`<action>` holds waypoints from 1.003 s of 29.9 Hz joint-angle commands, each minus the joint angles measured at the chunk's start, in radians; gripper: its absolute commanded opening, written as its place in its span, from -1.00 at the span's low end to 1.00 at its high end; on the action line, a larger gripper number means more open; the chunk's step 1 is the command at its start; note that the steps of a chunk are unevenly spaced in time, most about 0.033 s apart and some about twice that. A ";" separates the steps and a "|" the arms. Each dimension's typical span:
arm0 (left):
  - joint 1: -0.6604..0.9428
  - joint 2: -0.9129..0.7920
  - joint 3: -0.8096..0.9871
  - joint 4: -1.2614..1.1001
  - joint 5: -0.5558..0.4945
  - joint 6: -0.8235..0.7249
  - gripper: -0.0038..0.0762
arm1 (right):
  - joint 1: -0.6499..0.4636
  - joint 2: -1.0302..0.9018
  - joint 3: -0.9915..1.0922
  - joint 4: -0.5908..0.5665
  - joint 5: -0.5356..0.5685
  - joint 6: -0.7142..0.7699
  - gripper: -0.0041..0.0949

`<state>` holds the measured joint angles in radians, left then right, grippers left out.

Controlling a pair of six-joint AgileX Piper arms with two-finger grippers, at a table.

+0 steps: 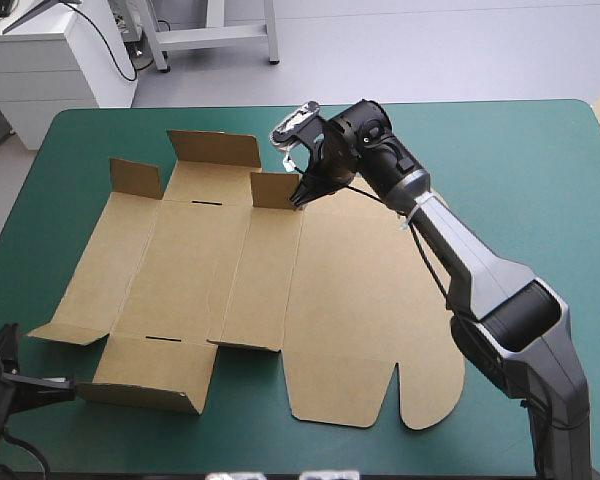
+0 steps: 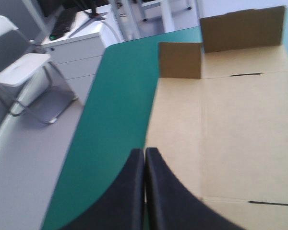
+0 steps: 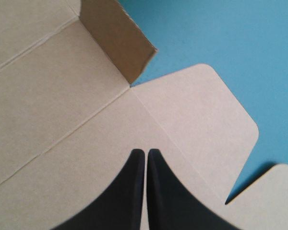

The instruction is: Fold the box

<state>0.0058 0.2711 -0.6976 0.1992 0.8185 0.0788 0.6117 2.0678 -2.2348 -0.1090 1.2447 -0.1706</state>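
The brown box [image 1: 280, 290] lies as a cut sheet on the teal-green cover, mostly flat. Along its far edge three flaps stand raised [image 1: 215, 148]; a low wall [image 1: 145, 392] is turned up at the near edge. My right gripper [image 1: 299, 203] is shut, its tips well above the sheet beside the raised far flap [image 1: 274, 189]. In the right wrist view the right gripper [image 3: 145, 153] hovers above bare board, a raised flap [image 3: 117, 40] ahead. My left gripper [image 1: 68, 384] is shut, off the sheet's near-left corner. In the left wrist view the left gripper [image 2: 145, 152] sits over the box's left edge [image 2: 151, 129].
Two rounded lid tabs [image 1: 425, 385] with a notch between them reach toward the table's near edge. Bare teal-green cover [image 1: 540, 180] spreads on the right and far side. A white cabinet [image 1: 50, 50] stands beyond the table's far-left corner.
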 commanded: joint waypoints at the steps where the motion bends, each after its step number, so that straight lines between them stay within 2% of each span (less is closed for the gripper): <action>1: -0.023 0.151 -0.129 0.201 -0.007 -0.069 -0.92 | -0.005 -0.136 0.047 -0.040 0.001 0.061 -0.92; 5: -0.046 0.281 -0.198 0.328 0.074 -0.079 -0.92 | -0.005 -0.228 0.167 -0.036 0.001 0.101 -0.92; 18: -0.014 0.685 -0.245 0.459 0.152 -0.094 -0.86 | -0.005 -0.702 0.669 -0.036 -0.034 0.242 -0.92; 23: 0.148 0.853 -0.353 0.272 0.133 -0.068 -0.86 | -0.005 -0.920 0.852 -0.058 -0.034 0.272 -0.92; 30: 0.334 1.061 -0.532 -0.173 0.245 0.133 -0.86 | -0.005 -1.234 1.049 -0.080 -0.025 0.368 -0.92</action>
<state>0.2917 1.2885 -1.1578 0.1653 1.0455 0.1399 0.6107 0.9540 -1.2187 -0.1661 1.2505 0.1562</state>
